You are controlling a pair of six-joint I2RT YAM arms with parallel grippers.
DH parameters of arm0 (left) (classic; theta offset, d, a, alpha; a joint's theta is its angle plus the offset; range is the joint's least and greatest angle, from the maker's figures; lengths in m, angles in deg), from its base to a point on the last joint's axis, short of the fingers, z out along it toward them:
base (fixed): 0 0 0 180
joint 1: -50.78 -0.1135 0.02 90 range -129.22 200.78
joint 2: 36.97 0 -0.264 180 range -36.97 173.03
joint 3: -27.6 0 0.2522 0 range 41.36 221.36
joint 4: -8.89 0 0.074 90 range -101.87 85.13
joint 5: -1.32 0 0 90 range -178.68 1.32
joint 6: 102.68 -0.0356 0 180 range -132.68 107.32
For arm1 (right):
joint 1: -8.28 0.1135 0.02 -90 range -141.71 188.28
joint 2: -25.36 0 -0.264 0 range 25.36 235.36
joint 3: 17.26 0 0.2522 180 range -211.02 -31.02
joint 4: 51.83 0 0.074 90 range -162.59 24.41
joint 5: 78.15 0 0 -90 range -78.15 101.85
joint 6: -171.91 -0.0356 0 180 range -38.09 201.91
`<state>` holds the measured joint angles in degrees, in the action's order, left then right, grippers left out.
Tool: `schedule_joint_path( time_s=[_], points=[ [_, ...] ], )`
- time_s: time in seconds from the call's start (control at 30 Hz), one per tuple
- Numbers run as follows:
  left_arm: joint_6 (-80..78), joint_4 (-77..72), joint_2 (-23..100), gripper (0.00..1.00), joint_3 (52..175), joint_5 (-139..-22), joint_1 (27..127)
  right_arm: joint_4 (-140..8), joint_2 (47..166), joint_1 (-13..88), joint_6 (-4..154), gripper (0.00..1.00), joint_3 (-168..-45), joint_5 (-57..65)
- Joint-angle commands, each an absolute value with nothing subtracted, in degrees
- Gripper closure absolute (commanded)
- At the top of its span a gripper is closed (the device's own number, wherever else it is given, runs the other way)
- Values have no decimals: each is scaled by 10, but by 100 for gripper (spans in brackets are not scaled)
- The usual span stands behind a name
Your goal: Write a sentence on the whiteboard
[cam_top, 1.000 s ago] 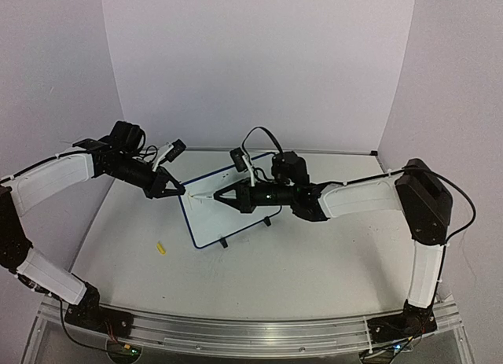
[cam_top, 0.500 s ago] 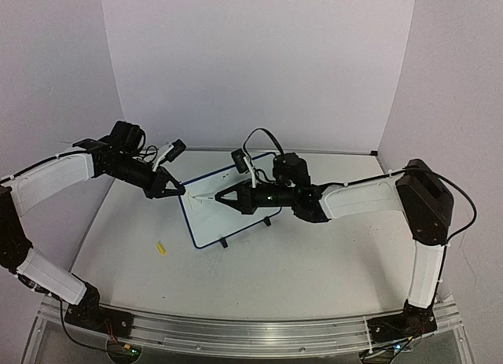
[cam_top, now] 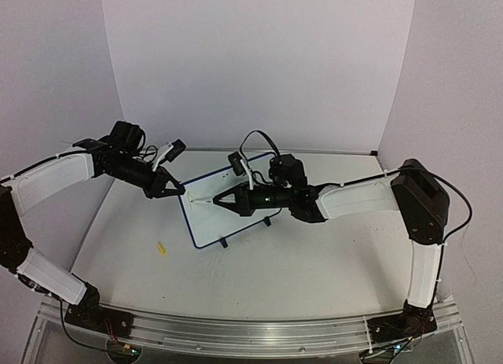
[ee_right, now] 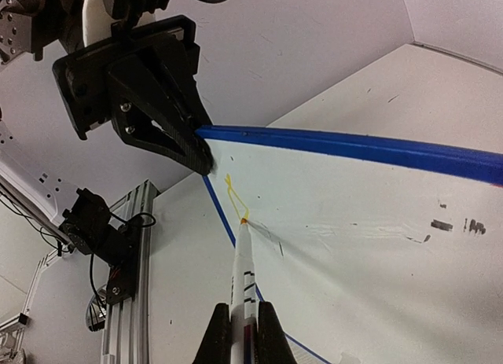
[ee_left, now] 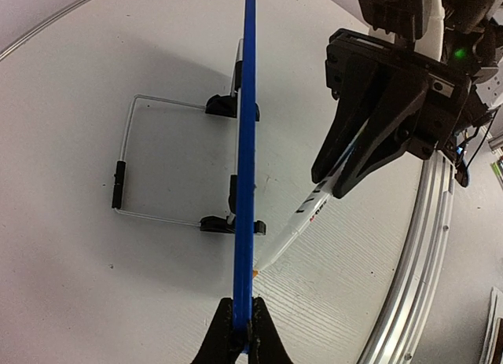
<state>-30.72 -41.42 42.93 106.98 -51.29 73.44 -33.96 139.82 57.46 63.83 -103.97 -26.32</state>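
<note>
Board: the whiteboard is stood on its black feet near the middle of the tabletop, its writing face turned towards the right arm.
Left arm: the left pincer is clamped shut on the blue frame edge at the board's upper left corner, so the board is braced against the push of writing.
Right arm: the right pincer is closed on the barrel of a white marker, whose tip is pressed to the board face just below the left pincer.
Just changed: over the last second the right pincer and marker are carried a little to the left, towards the board's left edge; the board and the left arm are not seen to shift.
Writing: of the sentence only one small yellow looped stroke is seen, ending at the marker tip.
Meaning: the first letter is judged to be under way, with nearly the whole sentence yet to be written.
Loose item: a small yellow cap is left lying on the tabletop, well apart from the board's front left.
</note>
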Motion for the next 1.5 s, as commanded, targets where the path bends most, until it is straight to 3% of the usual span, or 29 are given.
schedule_joint_path(
  time_s=[0.0,0.53,1.47],
  points=[
    [-311,-430,432,100,1093,-497,737,-337,1409,573,639,100,-1065,-239],
    [-311,-430,434,100,1094,-497,737,-316,1319,573,631,100,-1004,-272],
    [-311,-431,435,100,1094,-496,737,-316,1370,560,624,100,-1026,-237]
  ],
)
